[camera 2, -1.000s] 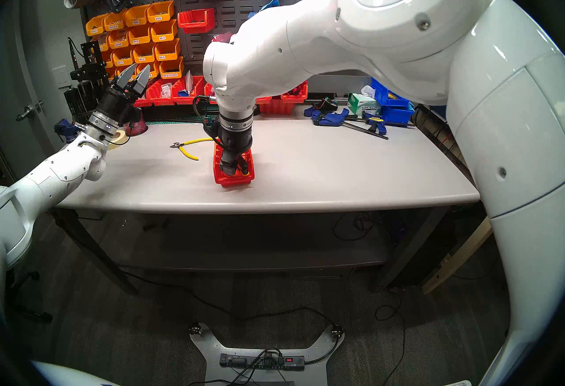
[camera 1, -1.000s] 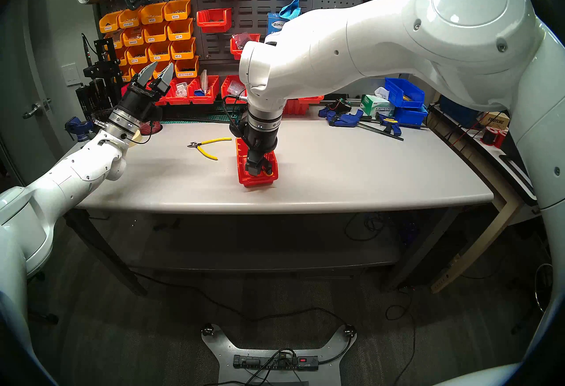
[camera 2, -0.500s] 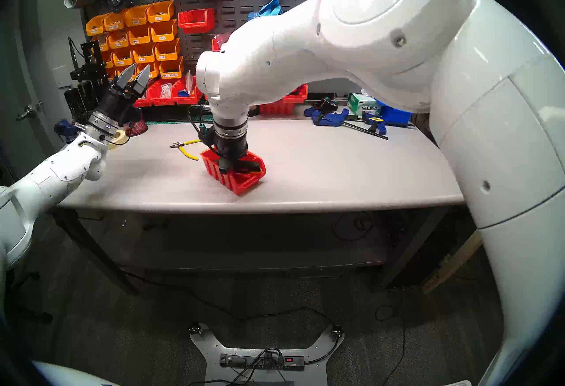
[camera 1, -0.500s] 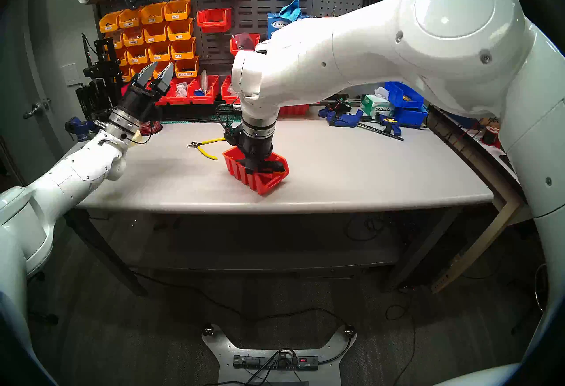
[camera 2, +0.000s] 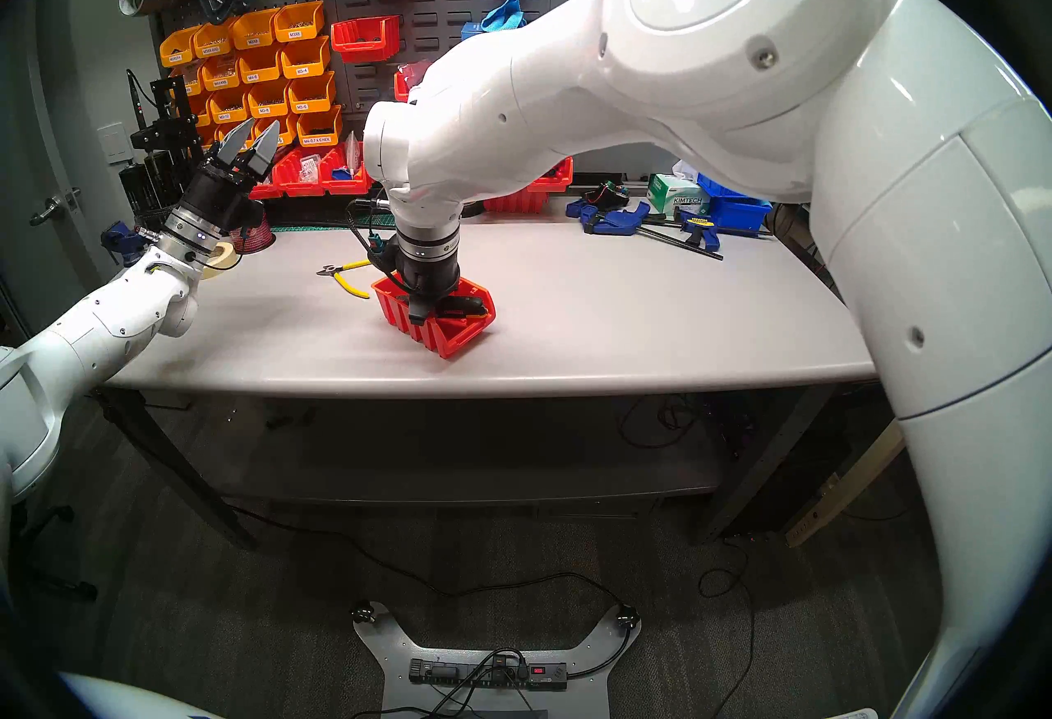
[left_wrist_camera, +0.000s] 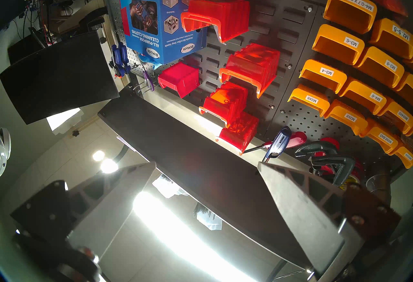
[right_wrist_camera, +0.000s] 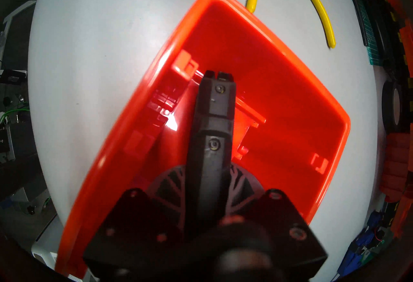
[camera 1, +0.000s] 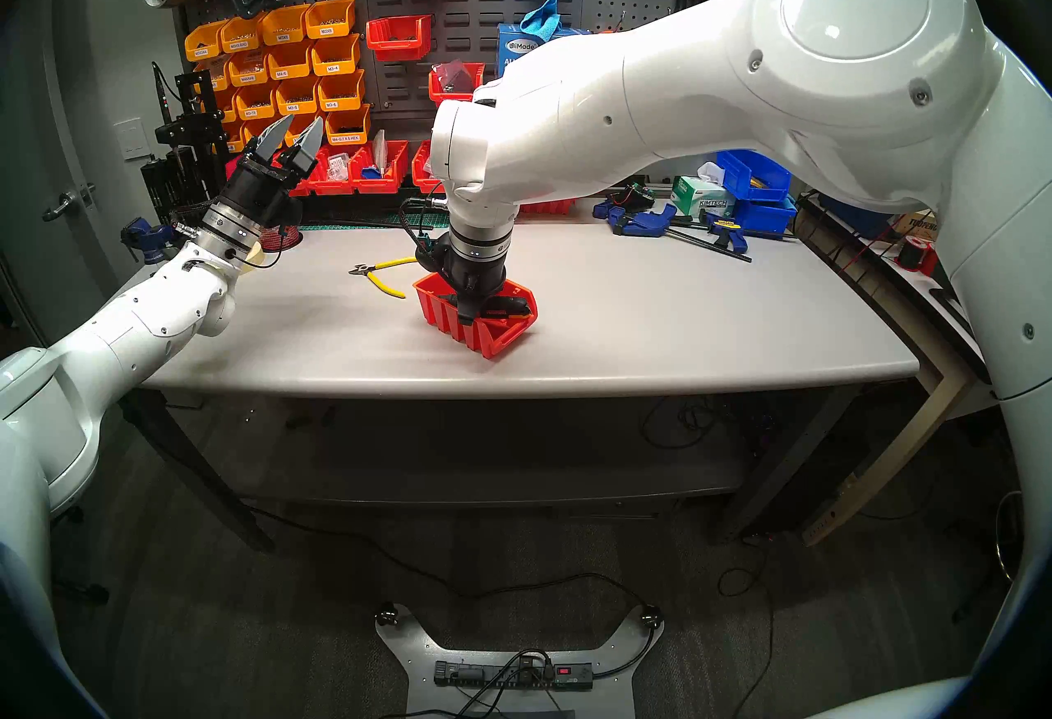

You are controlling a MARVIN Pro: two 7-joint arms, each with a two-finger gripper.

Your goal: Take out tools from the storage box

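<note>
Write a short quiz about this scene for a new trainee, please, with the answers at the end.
1. Where do the yellow-handled cutters lie?
2. True or false: the left gripper is shut on a tool.
3. Inside the red storage box, the right gripper is shut on: A) a black tool, B) a blue clamp, C) nothing.
Key: 1. On the table, beside the box and outside it. 2. False: its jaws are open and empty. 3. A.
</note>
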